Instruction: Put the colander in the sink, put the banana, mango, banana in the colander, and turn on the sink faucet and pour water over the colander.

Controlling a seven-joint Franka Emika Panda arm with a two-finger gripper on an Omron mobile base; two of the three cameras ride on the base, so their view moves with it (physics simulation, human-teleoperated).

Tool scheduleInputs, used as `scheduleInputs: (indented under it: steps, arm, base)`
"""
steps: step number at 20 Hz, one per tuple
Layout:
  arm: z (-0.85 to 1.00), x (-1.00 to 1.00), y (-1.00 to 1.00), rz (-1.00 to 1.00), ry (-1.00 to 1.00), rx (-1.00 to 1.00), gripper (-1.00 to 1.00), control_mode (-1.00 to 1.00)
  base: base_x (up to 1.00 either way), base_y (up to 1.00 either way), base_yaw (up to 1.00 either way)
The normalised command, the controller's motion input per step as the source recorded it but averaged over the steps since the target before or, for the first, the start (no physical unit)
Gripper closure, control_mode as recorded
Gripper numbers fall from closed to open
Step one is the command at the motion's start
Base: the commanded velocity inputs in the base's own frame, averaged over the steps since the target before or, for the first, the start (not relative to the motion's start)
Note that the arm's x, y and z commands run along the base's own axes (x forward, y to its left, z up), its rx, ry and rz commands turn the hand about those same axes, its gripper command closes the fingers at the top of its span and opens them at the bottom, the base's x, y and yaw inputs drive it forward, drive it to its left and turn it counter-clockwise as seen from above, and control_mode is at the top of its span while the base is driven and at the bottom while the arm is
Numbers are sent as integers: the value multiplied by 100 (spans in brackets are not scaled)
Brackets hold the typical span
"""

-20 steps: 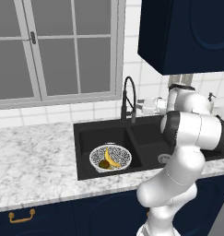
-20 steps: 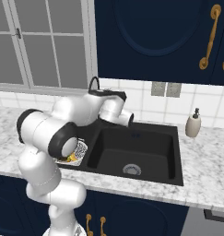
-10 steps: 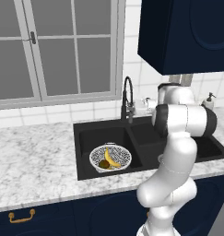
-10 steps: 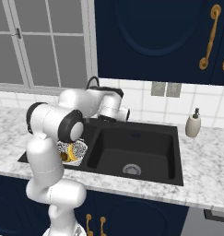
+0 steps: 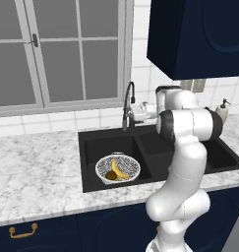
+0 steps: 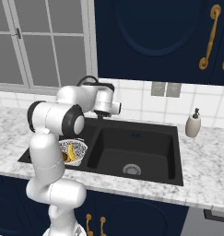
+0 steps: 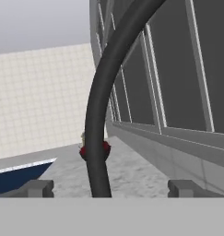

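Observation:
The white speckled colander [image 5: 118, 169] sits in the left basin of the black sink [image 5: 91, 147]. A yellow banana [image 5: 121, 170] and a dark mango [image 5: 110, 175] lie inside it. In the right base view the colander [image 6: 74, 151] is partly hidden behind my arm. The black gooseneck sink faucet [image 5: 128, 103] rises behind the basins. My gripper [image 5: 133, 111] is up against it at neck height. In the hand view the faucet neck [image 7: 100, 120] runs up between my two fingertips [image 7: 38, 188], and the gripper [image 7: 109, 189] is open wide around it, pushing against it.
A white soap dispenser [image 5: 222, 111] stands on the marble counter right of the sink, by the tiled wall. The window [image 5: 67, 49] is right behind the faucet. Dark upper cabinets [image 5: 199, 34] hang above the right basin [image 6: 136, 147]. A small red object [image 7: 95, 150] lies beyond the faucet.
My hand has swung left from over the right basin to the faucet neck. The colander and fruit have not moved.

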Motion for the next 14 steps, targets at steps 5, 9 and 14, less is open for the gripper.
scheduleInputs:
  steps: [5, 9, 14]
  arm:
    - [-3, 2, 62, 0, -2, 0, -100, -100]
    - [-2, 14, 67, -2, -5, 0, -100, -100]
    - [0, 3, 30, -6, -6, 0, -100, -100]
  base:
    - [0, 0, 0]
    - [0, 0, 0]
    - [0, 0, 0]
